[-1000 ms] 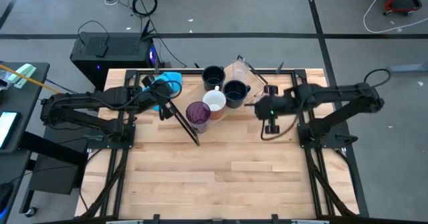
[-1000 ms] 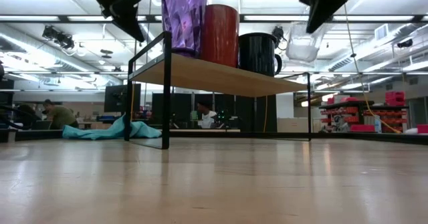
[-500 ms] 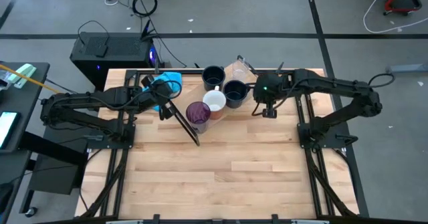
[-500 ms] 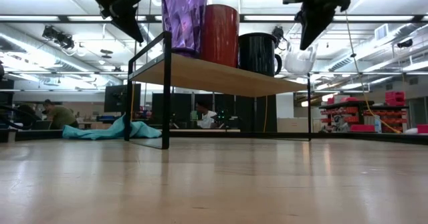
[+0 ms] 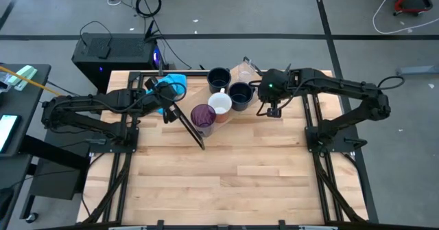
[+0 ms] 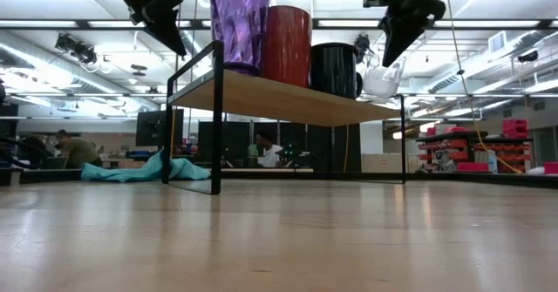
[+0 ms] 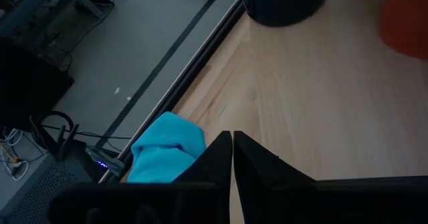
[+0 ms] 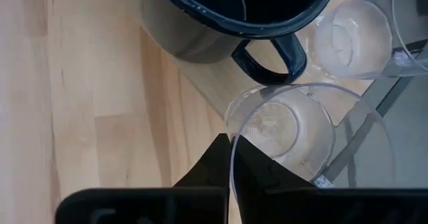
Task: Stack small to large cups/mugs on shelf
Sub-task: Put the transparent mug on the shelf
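The shelf (image 6: 288, 100) carries a purple tumbler (image 5: 202, 117), a mug red outside and white inside (image 5: 220, 104) and a dark navy mug (image 5: 241, 95). A second navy mug (image 5: 218, 77) and a clear cup (image 8: 354, 37) stand behind them. My right gripper (image 5: 270, 104) is shut on another clear cup (image 8: 294, 134), beside the navy mug's handle (image 8: 274, 57) at the shelf's right end. My left gripper (image 7: 232, 150) is shut and empty, above the shelf's left end (image 6: 161, 13), near the blue cloth (image 5: 171, 86). My right gripper pinches the clear cup's wall at its rim (image 8: 231, 142), one finger inside and one outside. The fingers come from above, pointing down. The cup hangs upright below them (image 6: 384, 80), mouth up; whether its base touches the shelf board I cannot tell.
The blue cloth (image 7: 164, 150) lies on the table by the shelf's far left end. The shelf's black frame ends (image 5: 188, 128) stand up at its sides. Open plank tabletop (image 5: 226, 182) stretches toward the near edge.
My right gripper has carried the clear cup toward the table's far left, to the navy mug at the shelf's right end, and has come down. The cup stays upright and now sits at the height of the mugs.
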You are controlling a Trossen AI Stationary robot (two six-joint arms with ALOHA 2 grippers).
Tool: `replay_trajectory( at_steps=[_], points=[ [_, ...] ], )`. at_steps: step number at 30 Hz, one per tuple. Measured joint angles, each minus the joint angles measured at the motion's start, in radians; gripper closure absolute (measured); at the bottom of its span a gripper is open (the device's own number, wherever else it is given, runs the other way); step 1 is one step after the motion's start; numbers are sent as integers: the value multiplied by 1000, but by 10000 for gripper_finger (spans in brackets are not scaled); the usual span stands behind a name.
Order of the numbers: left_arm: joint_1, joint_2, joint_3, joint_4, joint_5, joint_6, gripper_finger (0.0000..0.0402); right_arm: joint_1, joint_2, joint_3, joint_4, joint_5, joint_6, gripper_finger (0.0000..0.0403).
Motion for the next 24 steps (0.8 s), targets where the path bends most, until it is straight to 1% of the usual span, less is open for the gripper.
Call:
replay_trajectory(
  at_steps=[5,9,16,24],
  points=[
    [0,0,0,1,0,4,384,-13,0,0,0,-2,-25,389],
    [0,0,0,1,0,4,389,-50,0,0,4,-19,-40,390],
    [0,0,0,1,0,7,379,-109,0,0,40,-99,-75,389],
    [0,0,0,1,0,7,378,-146,8,0,63,-113,-96,389]
  ],
)
